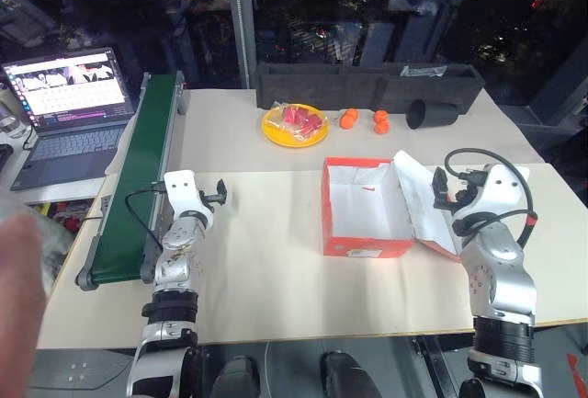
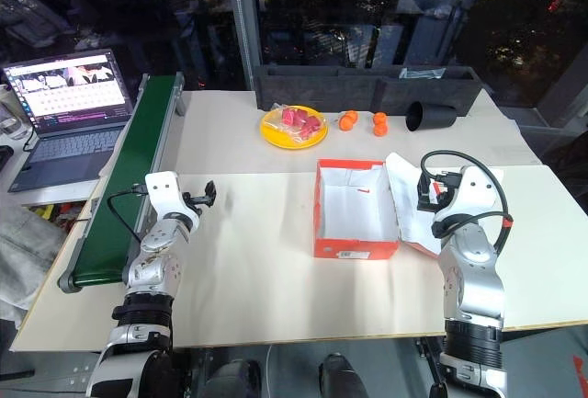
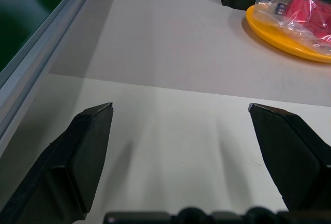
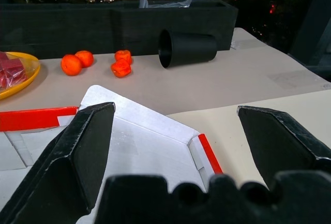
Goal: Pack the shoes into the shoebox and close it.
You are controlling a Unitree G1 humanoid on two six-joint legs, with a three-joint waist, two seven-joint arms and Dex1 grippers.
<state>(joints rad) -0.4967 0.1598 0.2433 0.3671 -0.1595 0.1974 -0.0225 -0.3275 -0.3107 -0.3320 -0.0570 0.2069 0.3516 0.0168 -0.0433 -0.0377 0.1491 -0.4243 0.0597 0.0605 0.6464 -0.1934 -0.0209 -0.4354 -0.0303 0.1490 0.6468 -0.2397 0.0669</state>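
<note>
The red-orange shoebox [image 1: 367, 248] stands open in the middle of the table, its white inside bare. Its lid [image 1: 423, 198] lies folded out to the right, white side up. The shoes are out of view. My left gripper [image 1: 219, 198] hovers open over bare table well left of the box, and its fingers [image 3: 88, 141] stand wide apart with nothing between them. My right gripper [image 1: 441, 187] is open just right of the box, above the lid's edge. The lid [image 4: 150, 141] lies between and below the right gripper's fingers [image 4: 88, 146].
A green conveyor belt [image 1: 138, 168] runs along the table's left side, with a laptop [image 1: 69, 108] beyond it. At the back stand a yellow plate [image 1: 294, 126] of red packets, four small oranges [image 1: 363, 120], a black cup [image 1: 432, 114] on its side and a long black tray [image 1: 367, 84].
</note>
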